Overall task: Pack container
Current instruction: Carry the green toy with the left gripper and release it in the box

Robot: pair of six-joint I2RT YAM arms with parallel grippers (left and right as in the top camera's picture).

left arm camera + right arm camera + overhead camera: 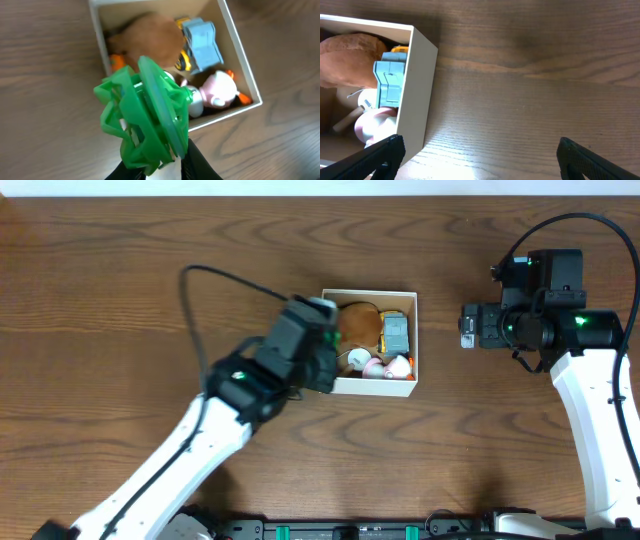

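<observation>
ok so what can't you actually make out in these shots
Overhead: the left arm covers the box's left side; whatever it holds is hidden.
Left wrist: the green toy blocks the box's near corner and what lies under it.
Right wrist: the box runs off the left edge; its contents are only partly seen.

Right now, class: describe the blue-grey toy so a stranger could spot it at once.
Find the white-walled container at the middle of the table. Inside, by the wall nearest the right arm, lies the blue-grey toy. It alone is blocky and angular; the brown lump and pink toy beside it are rounded.
</observation>
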